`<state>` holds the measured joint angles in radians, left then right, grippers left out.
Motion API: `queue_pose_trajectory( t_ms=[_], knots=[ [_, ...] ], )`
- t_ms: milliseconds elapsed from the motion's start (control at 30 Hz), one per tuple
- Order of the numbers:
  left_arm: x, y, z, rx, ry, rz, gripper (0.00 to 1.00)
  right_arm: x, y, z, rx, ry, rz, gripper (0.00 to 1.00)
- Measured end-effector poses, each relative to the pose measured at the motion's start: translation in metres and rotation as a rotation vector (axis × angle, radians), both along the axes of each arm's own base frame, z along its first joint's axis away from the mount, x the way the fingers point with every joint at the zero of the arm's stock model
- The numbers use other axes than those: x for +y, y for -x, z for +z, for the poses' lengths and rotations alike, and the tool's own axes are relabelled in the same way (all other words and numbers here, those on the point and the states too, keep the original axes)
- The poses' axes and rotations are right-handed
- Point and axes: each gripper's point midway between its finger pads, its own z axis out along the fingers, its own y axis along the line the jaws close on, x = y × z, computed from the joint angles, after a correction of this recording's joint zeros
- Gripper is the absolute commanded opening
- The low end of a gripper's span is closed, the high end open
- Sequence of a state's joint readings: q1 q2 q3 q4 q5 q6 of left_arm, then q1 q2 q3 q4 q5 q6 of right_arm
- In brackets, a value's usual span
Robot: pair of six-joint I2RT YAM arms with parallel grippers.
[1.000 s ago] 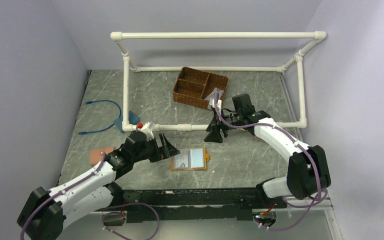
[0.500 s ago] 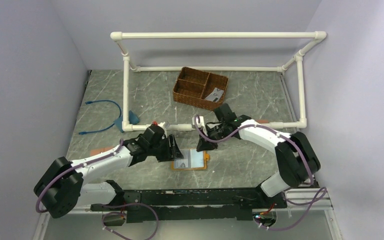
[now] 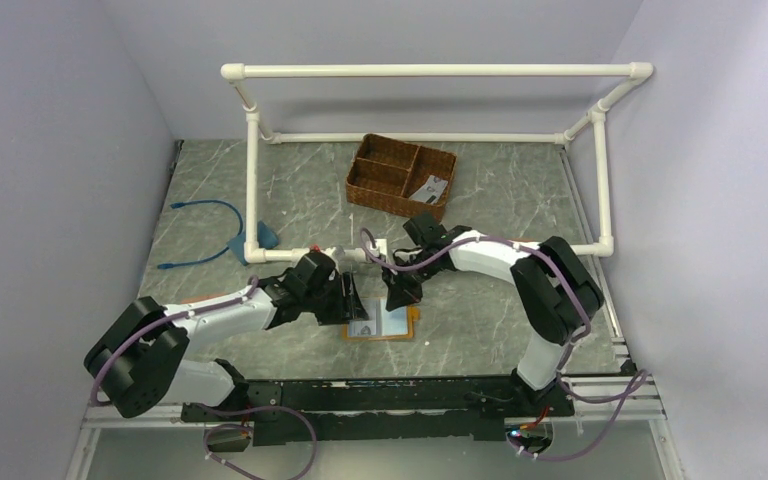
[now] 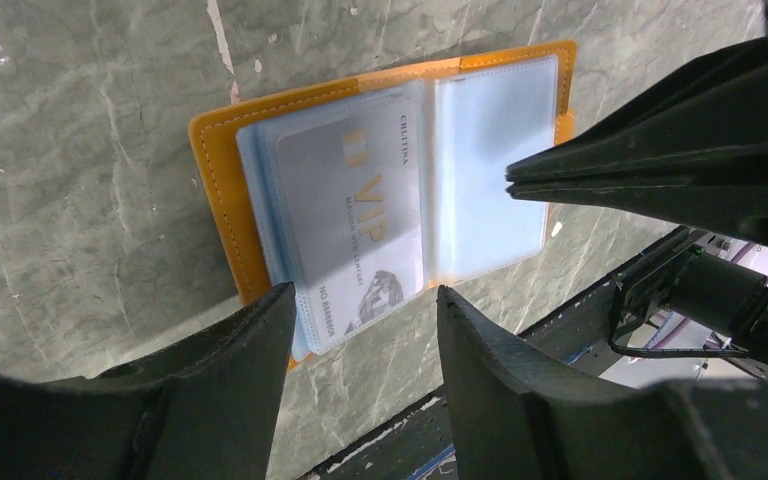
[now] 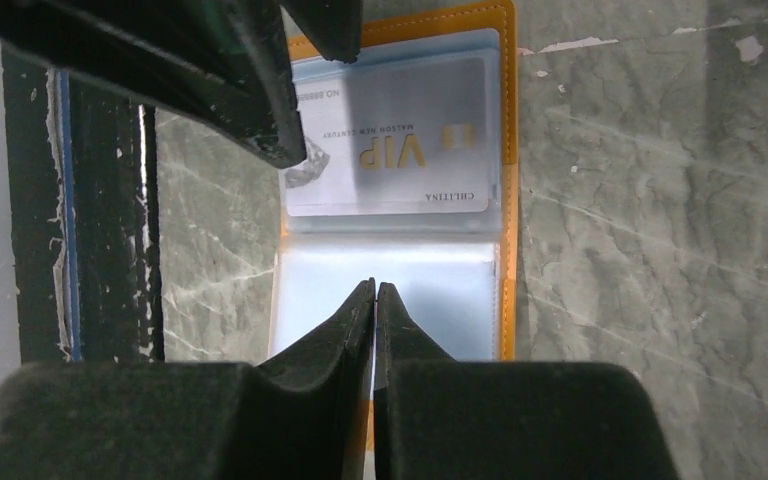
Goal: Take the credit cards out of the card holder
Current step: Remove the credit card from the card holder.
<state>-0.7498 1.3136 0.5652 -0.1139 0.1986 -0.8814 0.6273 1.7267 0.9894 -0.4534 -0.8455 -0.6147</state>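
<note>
Parted left jaws flank the card holder (image 4: 215, 200) edge, possibly touching.

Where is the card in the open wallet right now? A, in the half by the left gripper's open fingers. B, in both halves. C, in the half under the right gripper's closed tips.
A: the VIP card sits in the wallet half by the open left gripper; the other half, under the shut right gripper, looks empty.
</note>
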Motion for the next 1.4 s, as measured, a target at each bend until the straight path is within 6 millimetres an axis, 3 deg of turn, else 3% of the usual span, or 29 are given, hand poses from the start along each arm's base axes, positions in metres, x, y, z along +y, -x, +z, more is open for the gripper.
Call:
queue_pose_trajectory(
  t_ms=[533, 700, 1167, 1400],
  knots=[
    [-0.003, 0.0, -0.004, -0.013, 0.04, 0.001, 0.55, 0.009, 0.005, -0.024, 0.087, 0.101, -0.033, 0.04],
    [-0.007, 0.003, -0.004, -0.012, 0.082, -0.002, 0.51, 0.009, 0.002, -0.025, 0.091, 0.118, -0.055, 0.03],
    [-0.026, 0.004, 0.012, -0.045, 0.239, -0.028, 0.52, 0.009, -0.001, -0.028, 0.108, 0.14, -0.082, 0.03],
    [-0.017, 0.003, 0.011, -0.049, 0.195, 0.003, 0.55, 0.009, -0.001, -0.027, 0.113, 0.142, -0.087, 0.03]
  ],
)
